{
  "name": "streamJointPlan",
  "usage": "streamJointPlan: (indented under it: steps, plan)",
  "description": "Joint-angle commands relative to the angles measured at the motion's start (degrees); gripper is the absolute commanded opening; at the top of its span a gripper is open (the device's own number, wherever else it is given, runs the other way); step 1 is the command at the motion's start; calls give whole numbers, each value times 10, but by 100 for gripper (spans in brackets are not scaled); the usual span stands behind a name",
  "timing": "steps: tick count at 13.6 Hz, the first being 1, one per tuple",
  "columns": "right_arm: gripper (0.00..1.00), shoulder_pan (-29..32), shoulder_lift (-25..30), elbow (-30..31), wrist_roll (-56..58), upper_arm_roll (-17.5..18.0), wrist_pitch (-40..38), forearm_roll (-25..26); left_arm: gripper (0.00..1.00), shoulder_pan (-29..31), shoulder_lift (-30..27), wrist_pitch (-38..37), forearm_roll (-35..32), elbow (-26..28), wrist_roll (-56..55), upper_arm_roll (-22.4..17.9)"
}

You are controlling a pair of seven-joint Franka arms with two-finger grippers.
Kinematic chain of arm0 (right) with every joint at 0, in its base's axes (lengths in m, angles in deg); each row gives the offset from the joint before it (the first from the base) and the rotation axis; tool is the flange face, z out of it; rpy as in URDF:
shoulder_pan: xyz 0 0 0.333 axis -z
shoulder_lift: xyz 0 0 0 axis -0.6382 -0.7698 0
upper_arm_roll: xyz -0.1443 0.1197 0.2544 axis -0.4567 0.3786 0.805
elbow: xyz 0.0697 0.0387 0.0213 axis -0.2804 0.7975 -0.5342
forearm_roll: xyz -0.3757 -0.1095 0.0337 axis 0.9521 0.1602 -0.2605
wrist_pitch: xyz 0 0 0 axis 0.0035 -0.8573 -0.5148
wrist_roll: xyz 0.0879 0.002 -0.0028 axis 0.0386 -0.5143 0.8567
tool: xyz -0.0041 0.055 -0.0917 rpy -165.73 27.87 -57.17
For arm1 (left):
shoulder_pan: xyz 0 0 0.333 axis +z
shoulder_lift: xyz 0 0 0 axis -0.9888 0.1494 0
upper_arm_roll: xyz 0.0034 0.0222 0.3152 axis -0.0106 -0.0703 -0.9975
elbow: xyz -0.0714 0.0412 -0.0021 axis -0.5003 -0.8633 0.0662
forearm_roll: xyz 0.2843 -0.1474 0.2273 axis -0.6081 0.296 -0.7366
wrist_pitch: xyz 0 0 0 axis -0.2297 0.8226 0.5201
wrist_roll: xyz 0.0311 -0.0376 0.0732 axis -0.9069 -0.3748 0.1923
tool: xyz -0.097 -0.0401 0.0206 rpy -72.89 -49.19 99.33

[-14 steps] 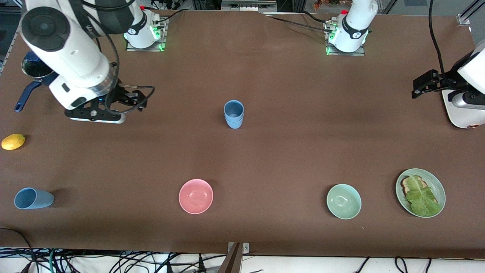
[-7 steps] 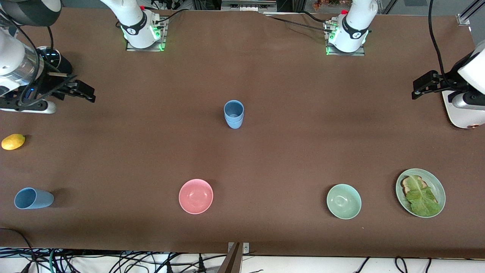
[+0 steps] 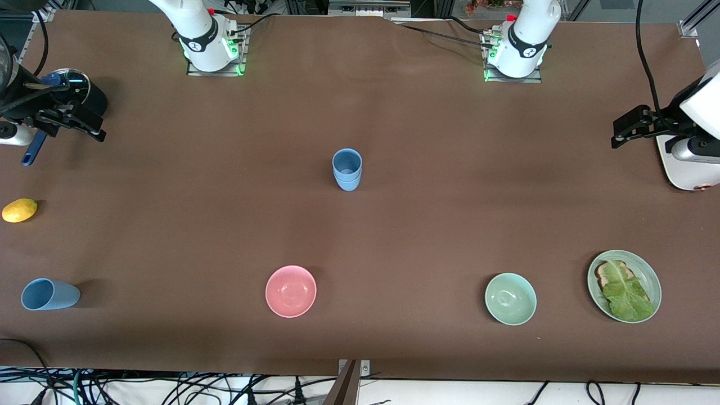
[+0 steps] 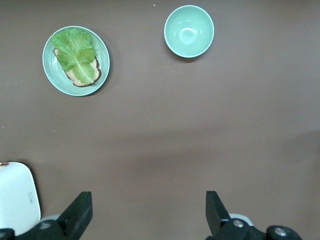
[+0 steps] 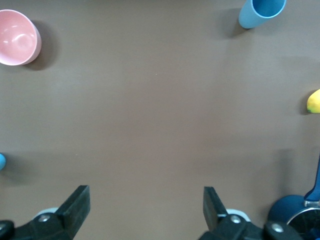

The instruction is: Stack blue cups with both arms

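blue cups (image 3: 347, 169) stacked, third cup (image 3: 49, 294) apart

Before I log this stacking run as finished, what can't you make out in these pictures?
- Stacked blue cups, front view: the inner cup hides how deep it sits.
- Navy pot, front view: the right pincer covers part of it; the right wrist view's edge cuts it off.
- Left arm's wrist, front view: cut off by the frame edge.

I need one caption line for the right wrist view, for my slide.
Open right gripper over bare table; pink bowl, blue cup, lemon near the edges.
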Motion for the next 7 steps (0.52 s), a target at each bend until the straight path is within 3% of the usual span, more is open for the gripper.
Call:
streamJointPlan:
  steps: [1, 7]
  plan:
    - [100, 26, -2, -10, 5, 10, -14, -12, 100, 0, -8, -6, 15, 0, 12, 5]
    - [100, 22, -5, -11, 1, 13, -16, -13, 100, 0, -19, -12, 15, 8, 12, 13]
